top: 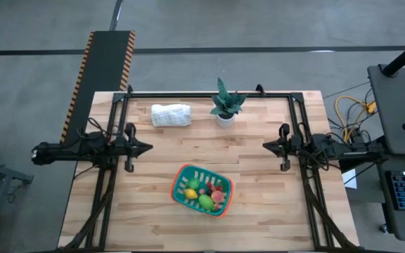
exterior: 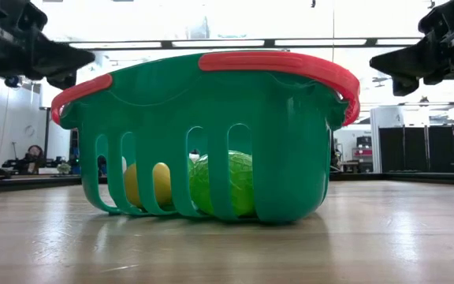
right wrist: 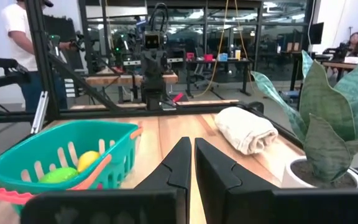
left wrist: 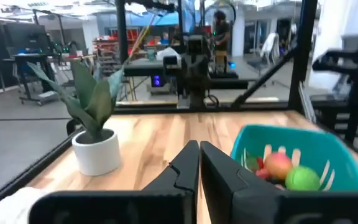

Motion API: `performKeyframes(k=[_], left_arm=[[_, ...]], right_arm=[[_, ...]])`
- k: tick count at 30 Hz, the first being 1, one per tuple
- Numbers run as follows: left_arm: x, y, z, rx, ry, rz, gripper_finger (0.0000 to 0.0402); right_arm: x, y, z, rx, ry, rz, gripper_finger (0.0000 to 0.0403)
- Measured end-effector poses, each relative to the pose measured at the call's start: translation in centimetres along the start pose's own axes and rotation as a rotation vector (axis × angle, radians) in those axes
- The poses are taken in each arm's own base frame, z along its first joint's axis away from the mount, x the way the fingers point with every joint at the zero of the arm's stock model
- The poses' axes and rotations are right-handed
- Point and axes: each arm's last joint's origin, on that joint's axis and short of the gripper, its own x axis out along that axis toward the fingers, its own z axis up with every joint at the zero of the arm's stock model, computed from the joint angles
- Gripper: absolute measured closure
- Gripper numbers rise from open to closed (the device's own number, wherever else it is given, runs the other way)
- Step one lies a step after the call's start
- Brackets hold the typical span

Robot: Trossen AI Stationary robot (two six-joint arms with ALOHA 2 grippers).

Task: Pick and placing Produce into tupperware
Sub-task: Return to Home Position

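Observation:
The tupperware (top: 188,200) is a teal slotted basket with an orange-red rim, standing on its base on the table's near middle. Inside lie the toy produce: a yellow piece (top: 190,193), green pieces (top: 206,202), and red and orange-pink pieces (top: 219,195). It also shows in the low view (exterior: 290,158), the left wrist view (left wrist: 328,146) and the right wrist view (right wrist: 61,149). My left gripper (top: 148,147) is shut and empty above the table's left side. My right gripper (top: 265,145) is shut and empty above the right side.
A potted green plant (top: 225,105) in a white pot and a rolled white cloth (top: 171,114) stand near the table's far edge. A black frame (top: 209,92) runs round the table. A person (right wrist: 23,43) stands in the room beyond the table.

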Motion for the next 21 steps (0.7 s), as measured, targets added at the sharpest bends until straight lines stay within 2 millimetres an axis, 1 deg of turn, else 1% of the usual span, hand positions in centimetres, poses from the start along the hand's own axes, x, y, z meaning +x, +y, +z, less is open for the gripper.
performKeyframes(k=[3,6,7,12,21], left_arm=[[0.2,0.0,-0.7,0.003,-0.004,0.01,0.0401],[0.6,-0.1,-2.0,-0.009,-0.003,0.005,0.0401],[0.7,-0.1,-2.1,-0.011,-0.009,0.004,0.0402],[0.7,-0.2,-2.4,-0.035,-0.018,-0.007,0.0402],[0.7,-0.2,-2.4,-0.036,-0.016,-0.012,0.0402]], right_arm=[[0.0,0.0,-0.2,-0.002,0.017,-0.002,0.039],[0.0,0.0,-0.2,0.01,0.021,-0.004,0.039],[0.0,0.0,-0.2,0.017,0.021,-0.003,0.039],[0.0,0.1,-0.3,0.04,0.028,0.029,0.039],[0.0,0.1,-0.3,0.047,0.028,0.025,0.039]])
